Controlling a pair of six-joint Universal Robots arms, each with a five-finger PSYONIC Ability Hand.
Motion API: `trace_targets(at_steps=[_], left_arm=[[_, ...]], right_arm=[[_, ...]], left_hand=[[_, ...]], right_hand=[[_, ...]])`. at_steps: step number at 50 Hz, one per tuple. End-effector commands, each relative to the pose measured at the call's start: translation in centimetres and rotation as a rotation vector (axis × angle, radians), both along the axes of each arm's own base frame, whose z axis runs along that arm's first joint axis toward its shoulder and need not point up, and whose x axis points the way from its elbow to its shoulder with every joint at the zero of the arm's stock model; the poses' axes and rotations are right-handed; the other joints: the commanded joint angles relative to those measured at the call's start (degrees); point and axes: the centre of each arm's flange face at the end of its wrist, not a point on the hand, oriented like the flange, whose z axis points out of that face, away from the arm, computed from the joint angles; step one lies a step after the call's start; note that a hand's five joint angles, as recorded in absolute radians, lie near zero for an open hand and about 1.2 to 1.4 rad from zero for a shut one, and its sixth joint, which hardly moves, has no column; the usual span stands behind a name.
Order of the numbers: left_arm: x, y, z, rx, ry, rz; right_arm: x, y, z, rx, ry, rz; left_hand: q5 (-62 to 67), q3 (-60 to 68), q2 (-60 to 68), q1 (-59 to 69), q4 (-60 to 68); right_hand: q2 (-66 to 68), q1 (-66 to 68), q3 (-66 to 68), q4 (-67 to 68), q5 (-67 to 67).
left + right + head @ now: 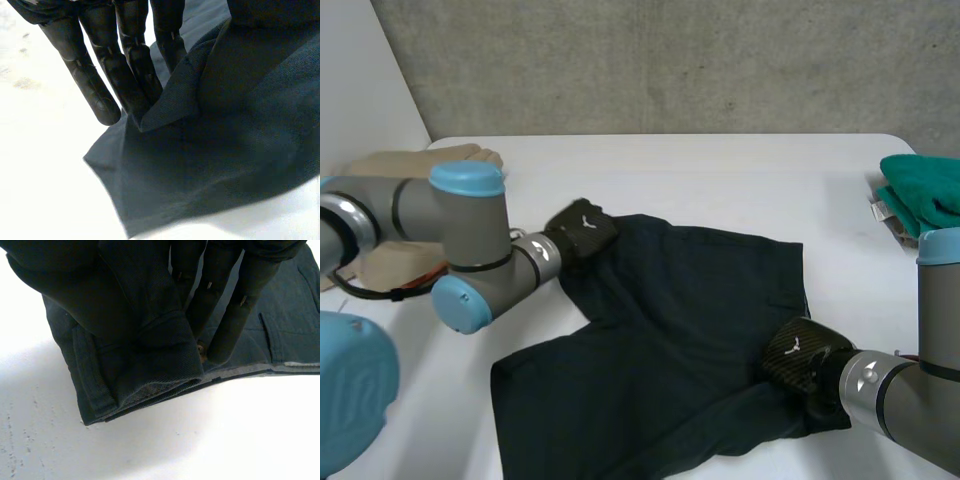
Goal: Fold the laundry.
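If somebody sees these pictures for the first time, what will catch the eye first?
The dark shorts, spread in the middle of the white table, stand out most. The left robot hand pinches their far left corner, and the right robot hand grips their near right edge. A folded green cloth lies at the table's right edge.
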Motion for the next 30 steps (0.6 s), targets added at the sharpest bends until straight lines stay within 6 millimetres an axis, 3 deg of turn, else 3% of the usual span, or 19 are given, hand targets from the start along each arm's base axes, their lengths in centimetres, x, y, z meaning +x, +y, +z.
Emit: trace_targets(at_steps=[1,5,12,14,18,19,20,22,26,30], left_arm=[[1.9,2.5,4.6,-0.069,-0.008,0.115],[3.3,4.1,4.6,-0.037,-0.029,0.137],[6.1,6.0,2.5,0.035,-0.136,0.287],[6.4,6.4,2.0,0.046,-0.157,0.312],[6.8,6.6,1.7,0.043,-0.179,0.362],[6.7,6.5,2.0,0.032,-0.177,0.371],[6.7,6.4,2.1,0.024,-0.175,0.377],[6.6,6.3,2.3,0.015,-0.172,0.382],[6.8,6.5,5.2,-0.041,-0.126,0.395],[6.8,8.9,8.4,-0.052,-0.014,0.4]], right_arm=[[0.1,-0.1,0.1,-0.01,-0.004,0.003],[0.2,0.1,0.0,-0.005,-0.002,0.007],[0.3,0.0,0.3,0.01,-0.04,-0.029],[0.4,-0.2,0.4,0.015,-0.065,-0.052],[0.6,-0.5,0.6,0.011,-0.088,-0.067],[0.6,-0.5,0.6,0.012,-0.091,-0.07],[0.6,-0.6,0.7,0.01,-0.096,-0.074],[0.7,-0.7,0.8,0.006,-0.114,-0.088],[0.8,-1.5,1.0,-0.014,-0.165,-0.128],[1.0,-2.4,1.5,-0.028,-0.224,-0.171]], left_hand=[[14.1,12.3,11.9,13.9,11.5],[14.1,12.3,11.9,13.9,11.5],[14.0,12.1,11.7,13.7,11.3],[8.8,6.9,6.5,8.6,6.2],[-18.2,-20.1,-20.5,-18.5,-20.9],[-33.0,-34.8,-35.2,-33.2,-35.6],[-37.4,-39.3,-39.7,-37.7,-40.1],[-38.5,-40.4,-40.8,-38.7,-41.1],[-39.0,-40.9,-41.3,-39.2,-41.6],[-39.3,-41.2,-41.6,-39.6,-42.0]], right_hand=[[12.9,16.3,11.8,11.4,11.2],[12.9,16.3,11.8,11.4,11.2],[12.9,16.3,11.8,11.4,11.2],[12.9,16.3,11.8,11.4,11.2],[12.9,16.3,11.8,11.4,11.2],[12.9,16.3,11.8,11.4,11.2],[12.9,16.3,11.8,11.4,11.2],[12.9,16.3,11.8,11.4,11.2],[12.9,16.3,11.8,11.4,11.2],[12.9,16.3,11.8,11.4,11.2]])
